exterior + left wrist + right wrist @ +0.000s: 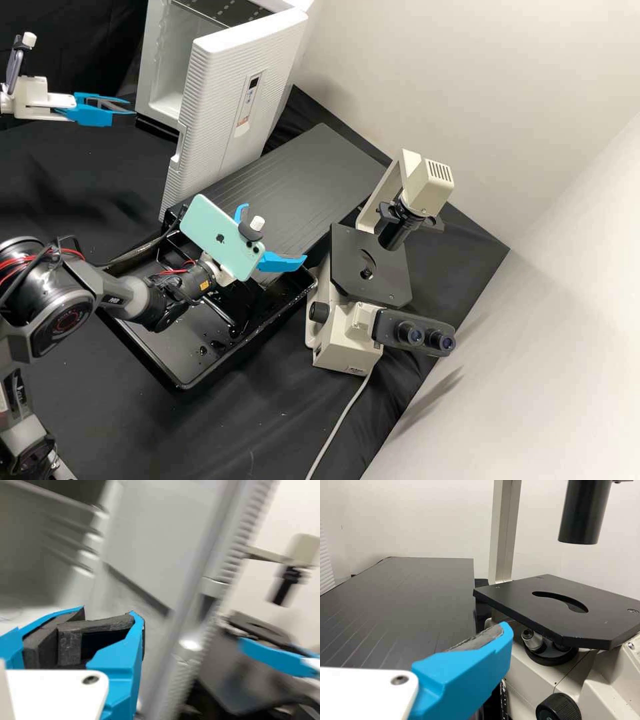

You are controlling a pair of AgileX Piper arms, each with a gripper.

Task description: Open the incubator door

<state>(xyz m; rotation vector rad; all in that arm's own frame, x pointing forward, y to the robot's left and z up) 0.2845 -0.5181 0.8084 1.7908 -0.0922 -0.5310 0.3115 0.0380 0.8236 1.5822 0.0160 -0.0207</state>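
One incubator door stands wide open on the white incubator, towards the back of the bench in the high view. It is upright, its long axis running from bottom to top with a slight lean towards the high view's upper right, and its ribbed outer face, display and all, points to the microscope side. Its free edge, with a recessed notch in it, juts forward towards the arms, leaving the pale inside of the cabinet exposed. The left gripper is in front of the opening, well apart from that edge, its blue fingers pressed together on nothing; the left wrist view has the cabinet's inner wall and the inside of the door beyond them. The right gripper is between the door and the microscope, its fingers spread wide with nothing between them (a pale green phone is mounted on that arm, behind the gripper). Beneath that arm lies a black tray with drops of liquid in it, and beside the door a flat black panel with fine lines across it. A pale cable trails from the microscope over the black cloth covering the bench, and plain off-white walls rise behind, with dark drapery at the high view's upper left.
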